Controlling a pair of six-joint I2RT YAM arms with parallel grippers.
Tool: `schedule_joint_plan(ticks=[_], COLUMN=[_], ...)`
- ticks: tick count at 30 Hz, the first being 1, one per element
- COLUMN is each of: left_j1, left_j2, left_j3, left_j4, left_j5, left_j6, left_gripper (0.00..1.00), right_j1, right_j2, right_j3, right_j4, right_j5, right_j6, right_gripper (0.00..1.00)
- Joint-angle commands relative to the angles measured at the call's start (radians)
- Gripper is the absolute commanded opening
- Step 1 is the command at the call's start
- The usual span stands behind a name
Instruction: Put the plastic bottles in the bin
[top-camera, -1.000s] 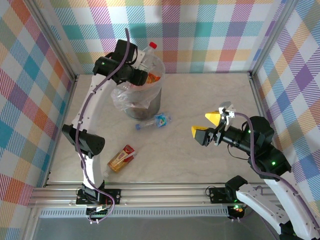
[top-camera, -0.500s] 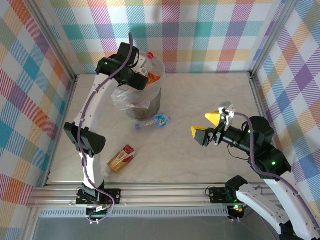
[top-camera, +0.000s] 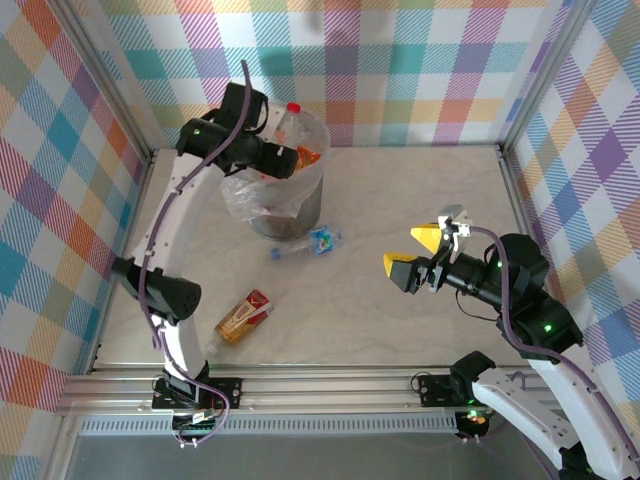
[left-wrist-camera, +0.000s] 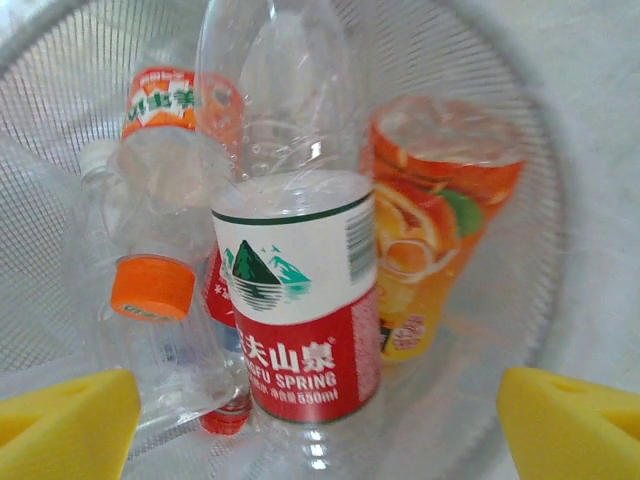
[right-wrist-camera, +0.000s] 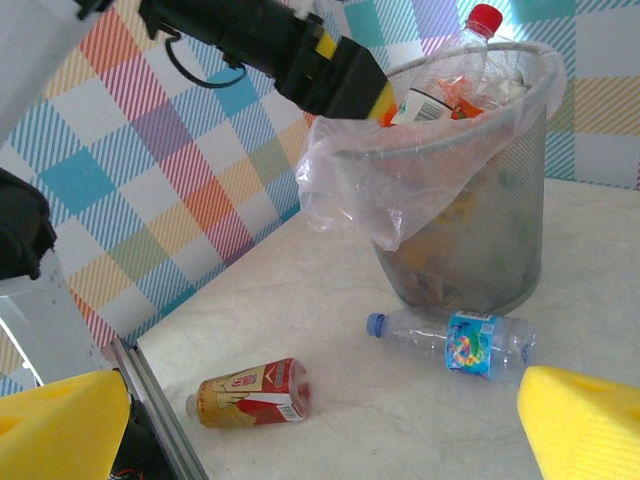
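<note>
Hovering at the mouth of the bin (top-camera: 300, 215), the left gripper (top-camera: 288, 160) is holding its fingers wide apart, released; a clear red-labelled bottle (left-wrist-camera: 300, 300) is standing inside among others; the right gripper (top-camera: 413, 250) is hanging spread above the table (top-camera: 400, 190), grasping nothing; a blue-capped bottle (top-camera: 307, 244) is lying just beside the bin; a red-and-gold bottle (top-camera: 243, 315) is lying nearer the arm bases.

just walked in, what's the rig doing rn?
It is clearing plastic bottles into the bin. The left gripper is above the bin, open. A red-and-white-labelled bottle stands ungripped inside among others. Two bottles lie on the table: a clear blue-capped bottle beside the bin and a red-labelled bottle nearer the front edge. The right gripper is open and empty over the right side of the table.
</note>
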Motion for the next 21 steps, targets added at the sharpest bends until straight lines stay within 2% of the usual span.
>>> schedule_joint_plan(ticks=[1,2,8,15,19,21], left_j1=[0.006,0.006,-0.006,-0.068,-0.103,-0.126], left_j2=[-0.112,-0.135,-0.308,-0.565,-0.669,-0.7], left_j3=[-0.057,-0.081,-0.328,-0.712,-0.863,-0.922], left_j4=[0.084,0.093,0.124,0.132,0.143,0.139], left_j5=[0.095,0.116,0.132,0.036,0.01,-0.038], left_j6=[-0.038,-0.042,-0.088,-0.168,-0.238,-0.281], left_gripper=[0.97,1.0,1.0,1.0,1.0,1.0], right_j1=[0.004,0.004,0.005,0.004,0.004,0.004], right_j2=[-0.005,-0.002,0.006,0.013,0.01,0.014], right_j3=[-0.01,-0.01,-0.011,-0.021,-0.036,-0.044], right_j4=[0.017,0.017,0.006,-0.007,0.007,0.009], right_j5=[-0.032,-0.04,-0.101,-0.15,-0.162,-0.162], right_j6=[-0.004,-0.004,-0.005,-0.004,0.006,0.009], right_gripper=[1.0,1.0,1.0,1.0,1.0,1.0])
